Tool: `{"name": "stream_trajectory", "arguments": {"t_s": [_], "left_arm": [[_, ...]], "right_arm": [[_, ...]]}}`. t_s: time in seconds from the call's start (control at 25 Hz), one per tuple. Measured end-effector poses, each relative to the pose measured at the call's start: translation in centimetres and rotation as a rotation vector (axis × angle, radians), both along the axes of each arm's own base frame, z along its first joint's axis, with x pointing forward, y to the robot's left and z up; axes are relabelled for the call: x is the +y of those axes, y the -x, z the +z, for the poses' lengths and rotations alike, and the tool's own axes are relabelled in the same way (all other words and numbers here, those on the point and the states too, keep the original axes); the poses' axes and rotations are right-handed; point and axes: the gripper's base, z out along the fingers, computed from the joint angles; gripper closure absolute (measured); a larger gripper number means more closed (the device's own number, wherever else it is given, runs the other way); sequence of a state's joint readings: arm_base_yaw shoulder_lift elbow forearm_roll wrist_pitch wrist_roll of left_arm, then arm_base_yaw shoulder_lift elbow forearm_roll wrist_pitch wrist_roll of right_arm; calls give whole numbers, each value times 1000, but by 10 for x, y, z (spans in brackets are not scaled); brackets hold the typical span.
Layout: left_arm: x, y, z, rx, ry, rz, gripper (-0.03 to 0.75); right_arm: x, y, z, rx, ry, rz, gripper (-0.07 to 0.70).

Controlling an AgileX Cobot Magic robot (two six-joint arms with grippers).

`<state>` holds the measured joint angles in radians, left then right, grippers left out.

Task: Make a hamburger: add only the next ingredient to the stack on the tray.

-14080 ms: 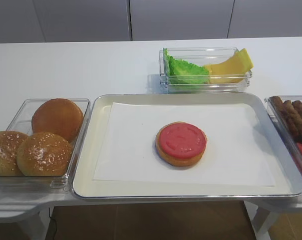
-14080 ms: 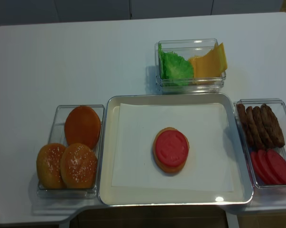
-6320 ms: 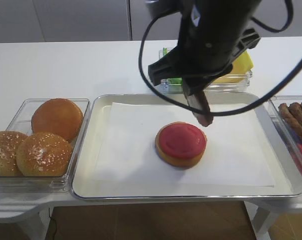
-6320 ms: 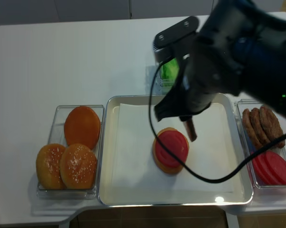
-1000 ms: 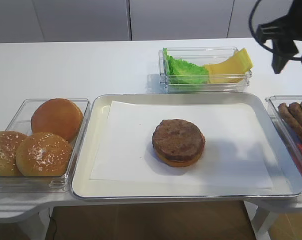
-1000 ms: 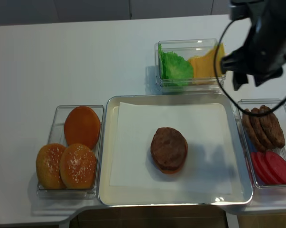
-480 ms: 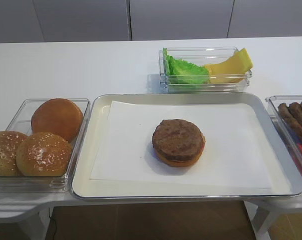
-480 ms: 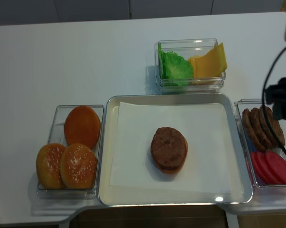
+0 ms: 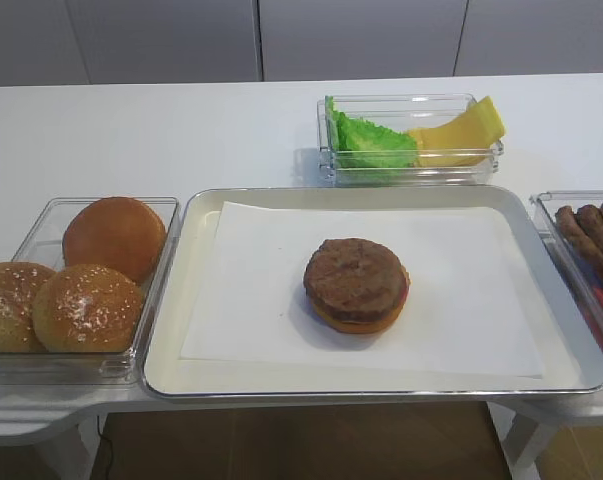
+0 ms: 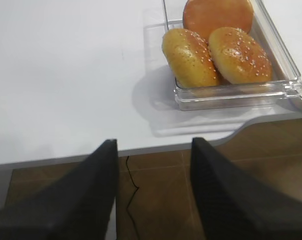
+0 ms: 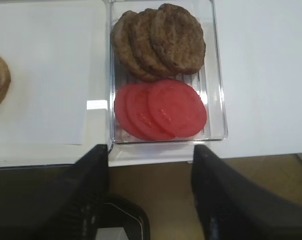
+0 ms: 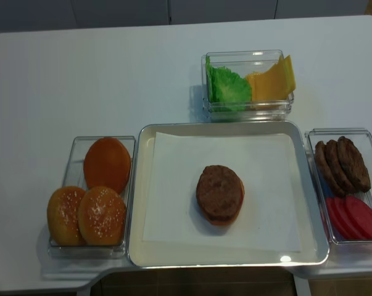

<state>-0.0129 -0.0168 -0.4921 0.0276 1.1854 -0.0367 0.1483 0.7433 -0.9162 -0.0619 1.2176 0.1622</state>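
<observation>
A dark-brown meat patty (image 9: 356, 277) lies flat on top of the stack (image 9: 355, 321), whose golden bun base shows under it with a sliver of red at the right. The stack sits mid-tray (image 9: 371, 193) on the white paper, as the second overhead view shows with the patty (image 12: 219, 191) and the tray (image 12: 134, 197). Neither arm shows in the overhead views. My right gripper (image 11: 149, 150) is open and empty, off the table's front edge below the tub of spare patties (image 11: 158, 40). My left gripper (image 10: 153, 142) is open and empty over the floor, just off the table's front edge.
A clear tub (image 9: 167, 210) left of the tray holds three buns (image 9: 86, 305). Behind the tray, a tub (image 9: 326, 165) holds lettuce (image 9: 371, 140) and cheese (image 9: 461, 130). On the right, a tub (image 12: 309, 132) holds spare patties and red tomato slices (image 11: 161, 110).
The right arm, at the upper right a second ago, has drawn off to the right and left both overhead views. The patty and stack have not moved.
</observation>
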Motion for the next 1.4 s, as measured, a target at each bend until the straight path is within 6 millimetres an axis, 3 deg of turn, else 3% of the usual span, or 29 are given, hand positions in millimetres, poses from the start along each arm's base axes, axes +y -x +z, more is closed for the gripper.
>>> {"name": "stream_trajectory", "arguments": {"t_s": [0.28, 0.56, 1.08, 1.4], "left_arm": [[0, 0, 0, 0, 0, 0, 367], [0, 0, 0, 0, 0, 0, 367], [0, 0, 0, 0, 0, 0, 367], [0, 0, 0, 0, 0, 0, 367]], "right_arm": [[-8, 53, -12, -126, -11, 10, 232], [-11, 85, -32, -203, 5, 72, 232], [-12, 121, -73, -331, -19, 132, 232], [-11, 118, -88, -387, -8, 146, 227]]}}
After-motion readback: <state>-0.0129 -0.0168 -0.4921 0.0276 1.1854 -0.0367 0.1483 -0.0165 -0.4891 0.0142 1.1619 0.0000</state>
